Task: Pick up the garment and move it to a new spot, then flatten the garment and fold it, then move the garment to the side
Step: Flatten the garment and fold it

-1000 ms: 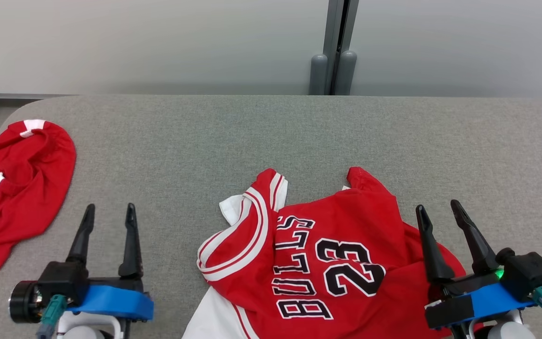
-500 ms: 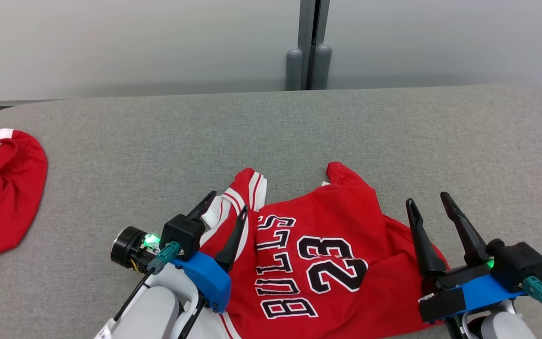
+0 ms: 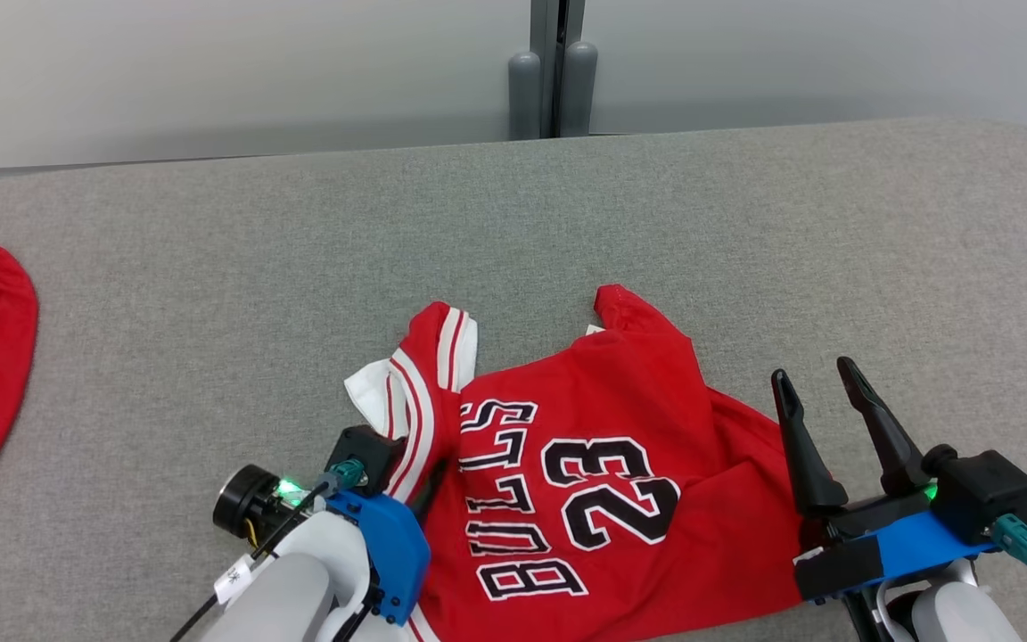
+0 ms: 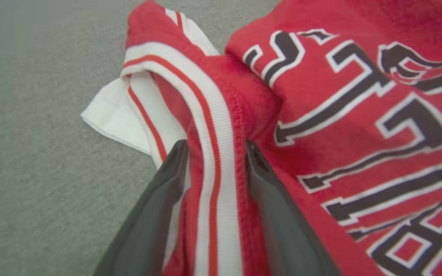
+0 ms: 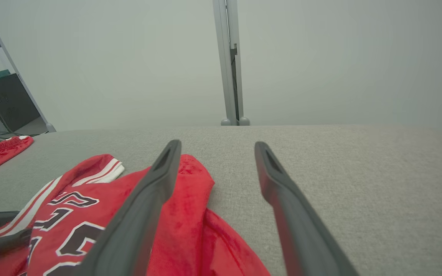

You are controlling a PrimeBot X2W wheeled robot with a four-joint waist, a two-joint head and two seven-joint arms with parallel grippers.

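Left gripper is straddling the jersey at its striped trim, running lengthwise between its parted fingers; right gripper is hovering spread too

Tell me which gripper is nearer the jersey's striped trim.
Left. The left gripper has its fingers straddling the striped trim; the right gripper hangs open over the jersey at its opposite edge, well apart from that trim.

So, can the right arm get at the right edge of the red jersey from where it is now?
Probably yes. The right end effector is open, with its fingers over the right edge of the red jersey. Nothing lies between them and that edge.
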